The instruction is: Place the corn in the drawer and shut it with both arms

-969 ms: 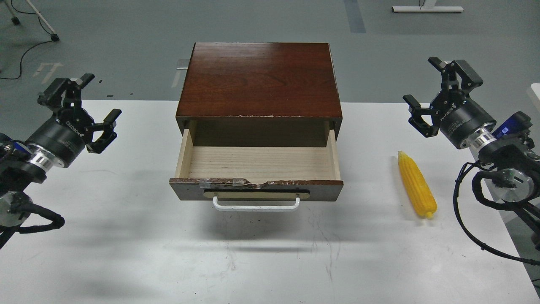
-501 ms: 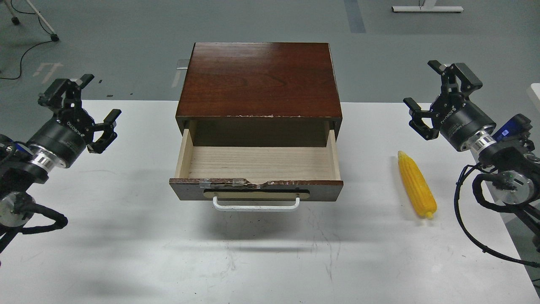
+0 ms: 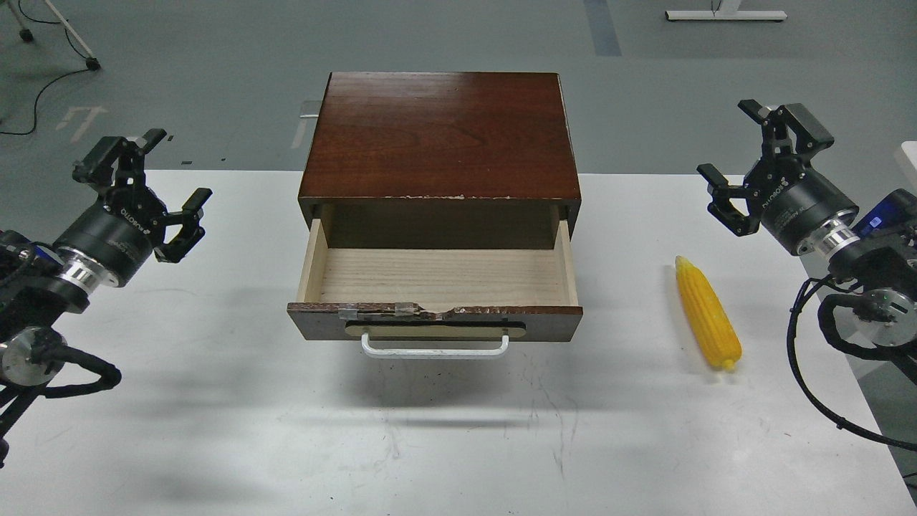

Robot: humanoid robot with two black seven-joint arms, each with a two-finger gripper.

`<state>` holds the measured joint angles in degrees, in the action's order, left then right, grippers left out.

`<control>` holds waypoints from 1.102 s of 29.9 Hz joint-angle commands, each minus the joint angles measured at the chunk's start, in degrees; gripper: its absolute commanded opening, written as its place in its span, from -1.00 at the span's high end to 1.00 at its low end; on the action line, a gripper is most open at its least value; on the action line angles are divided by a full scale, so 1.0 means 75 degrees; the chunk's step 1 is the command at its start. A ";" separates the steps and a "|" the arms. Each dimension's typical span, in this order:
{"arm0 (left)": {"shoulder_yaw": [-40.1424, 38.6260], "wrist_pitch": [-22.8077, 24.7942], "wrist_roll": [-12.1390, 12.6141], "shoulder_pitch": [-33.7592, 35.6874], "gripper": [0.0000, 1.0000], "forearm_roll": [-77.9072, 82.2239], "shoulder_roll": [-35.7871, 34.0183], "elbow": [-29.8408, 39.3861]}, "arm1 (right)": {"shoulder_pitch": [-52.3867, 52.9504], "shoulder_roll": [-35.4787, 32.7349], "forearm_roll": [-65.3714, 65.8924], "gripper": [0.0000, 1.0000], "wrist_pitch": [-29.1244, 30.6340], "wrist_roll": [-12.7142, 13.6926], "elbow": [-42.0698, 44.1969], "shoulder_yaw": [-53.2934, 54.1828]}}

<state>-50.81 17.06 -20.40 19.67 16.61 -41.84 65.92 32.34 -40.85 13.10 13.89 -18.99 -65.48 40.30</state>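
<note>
The drawer (image 3: pixel 438 276) is pulled open out of a reddish-brown wooden cabinet (image 3: pixel 440 136). Its pale-wood box is empty. Its dark front has a chipped, taped top edge and a white bar handle (image 3: pixel 435 349). The corn (image 3: pixel 707 312), a long yellow cob, lies on the white table (image 3: pixel 215 430) to the right of the drawer, pointed end away from me. My left gripper (image 3: pixel 161 179) is open and empty, held above the table left of the drawer. My right gripper (image 3: pixel 741 147) is open and empty, held up beyond and to the right of the corn.
The table's right edge (image 3: pixel 870 423) runs well to the right of the corn and under my right arm. Grey floor lies beyond the table, with a stand's legs (image 3: pixel 64 32) at the far left and a white base (image 3: pixel 723 14) at the far right.
</note>
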 commanded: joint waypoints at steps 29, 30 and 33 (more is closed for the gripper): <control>0.0001 -0.0001 0.0001 -0.0045 -0.96 0.0094 0.0001 0.0000 | 0.0000 -0.0132 0.0070 -1.00 -0.0012 0.0012 -0.0012 -0.0041; 0.0001 -0.0001 0.0001 -0.0045 -0.96 0.0094 0.0001 0.0000 | 0.0000 -0.0132 0.0082 -1.00 -0.0012 0.0012 -0.0012 -0.0041; 0.0001 -0.0001 0.0001 -0.0045 -0.96 0.0094 0.0001 0.0000 | 0.0012 -0.0144 0.0152 -1.00 -0.0012 0.0012 -0.0012 -0.0053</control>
<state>-50.80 17.06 -20.39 19.34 17.32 -41.83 65.92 32.34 -41.86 13.85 13.80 -18.91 -65.56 39.99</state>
